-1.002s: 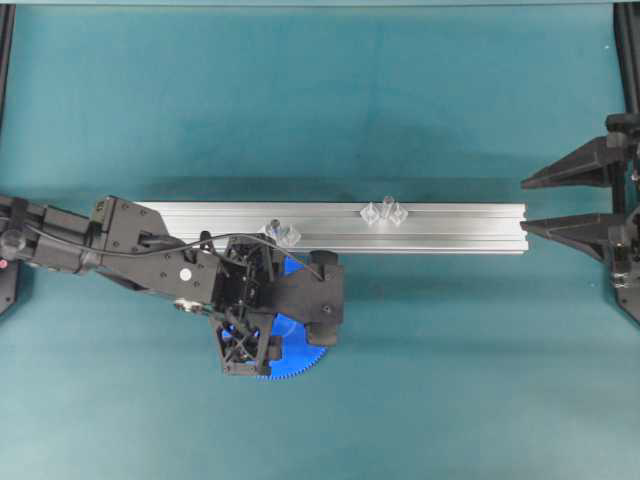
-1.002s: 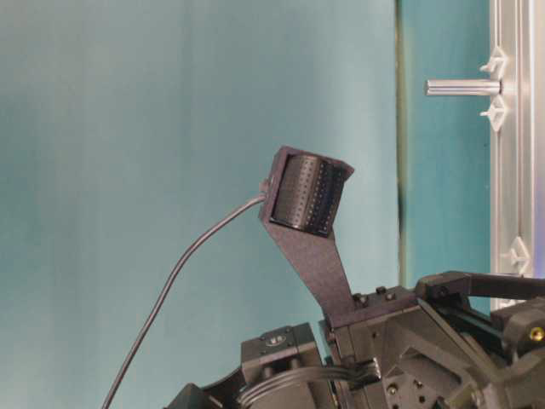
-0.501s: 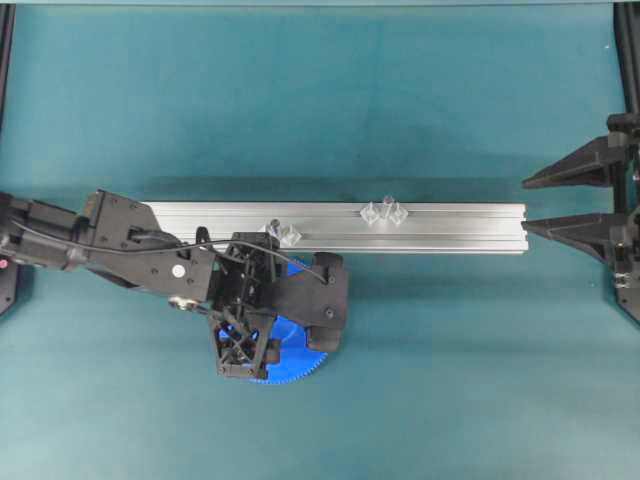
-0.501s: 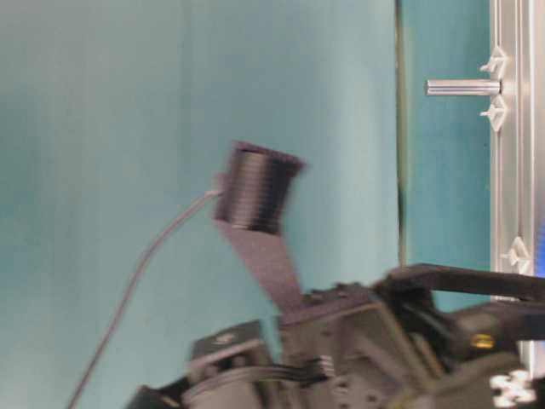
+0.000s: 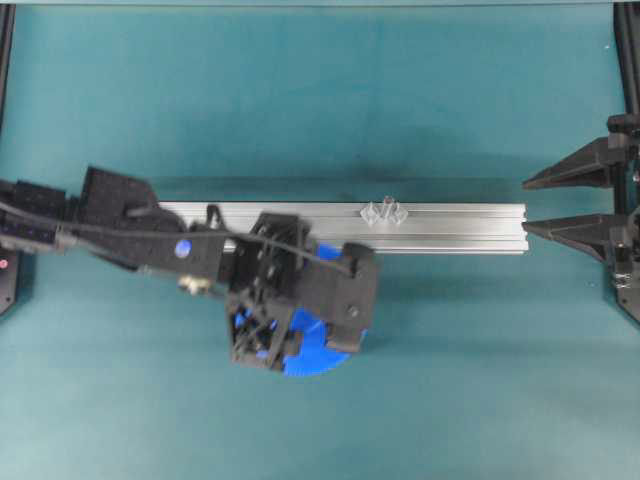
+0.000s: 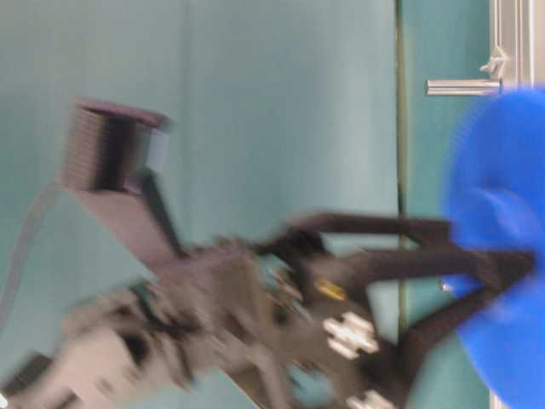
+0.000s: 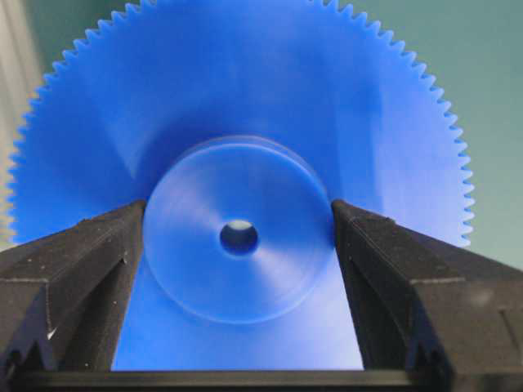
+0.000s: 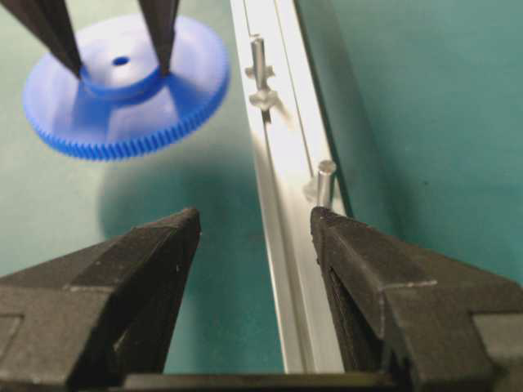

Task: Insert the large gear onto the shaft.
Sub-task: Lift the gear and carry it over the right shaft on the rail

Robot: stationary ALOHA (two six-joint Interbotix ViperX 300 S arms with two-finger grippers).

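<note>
The large gear (image 7: 245, 90), a bright-blue toothed disc, hangs in my left gripper (image 7: 239, 237), which is shut on its raised hub. From the right wrist view the gear (image 8: 122, 90) floats above the table, casting a shadow, just left of the far shaft (image 8: 258, 61). A nearer shaft (image 8: 325, 181) stands by my right gripper (image 8: 253, 216), which is open and empty. From overhead the left arm covers most of the gear (image 5: 318, 355) and one shaft; the other shaft (image 5: 386, 211) shows on the rail. The table-level view is blurred; the gear (image 6: 498, 213) hangs below a shaft (image 6: 464, 86).
A long aluminium rail (image 5: 450, 228) lies across the teal table and carries both clear shaft mounts. My right gripper (image 5: 523, 205) waits at the rail's right end. Dark frame posts stand at the far left and right edges.
My left gripper has lifted the gear off the table and swung it right, toward the rail. The gear has come into the table-level view. The right arm has not moved.
</note>
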